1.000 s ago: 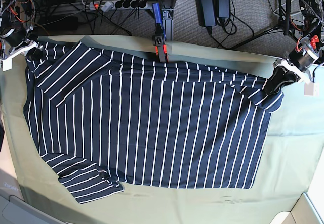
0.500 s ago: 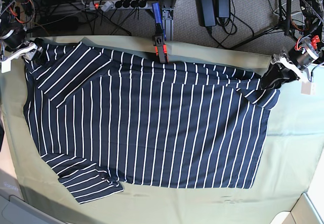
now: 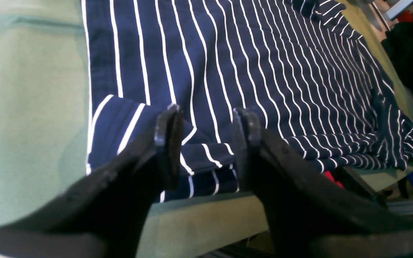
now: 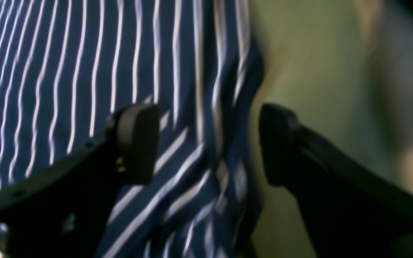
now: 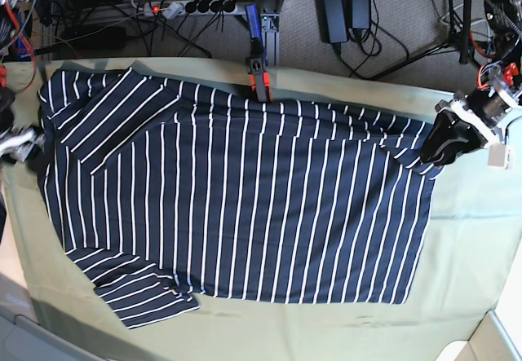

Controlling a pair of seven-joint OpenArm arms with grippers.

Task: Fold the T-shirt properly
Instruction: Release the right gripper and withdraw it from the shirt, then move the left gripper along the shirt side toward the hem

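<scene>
The navy white-striped T-shirt (image 5: pixel 245 198) lies spread flat on the olive-green cloth (image 5: pixel 473 239), one short sleeve at the front left. My left gripper (image 5: pixel 435 143) is at the shirt's far right corner. In the left wrist view it (image 3: pixel 206 143) is open, jaws apart over a folded-over corner of the T-shirt (image 3: pixel 264 53). My right gripper (image 5: pixel 33 147) is at the shirt's left edge. In the blurred right wrist view it (image 4: pixel 206 143) is open wide, straddling the edge of the T-shirt (image 4: pixel 84 71), and grips nothing.
An orange and black clamp (image 5: pixel 258 80) stands at the table's far edge, touching the shirt. A power strip (image 5: pixel 192 6) and cables lie on the floor behind. A pale box corner (image 5: pixel 497 336) sits at the front right.
My right gripper has let go of the shirt's far left corner and moved toward the front along the left edge. My left gripper has shifted slightly forward; the right corner lies lower.
</scene>
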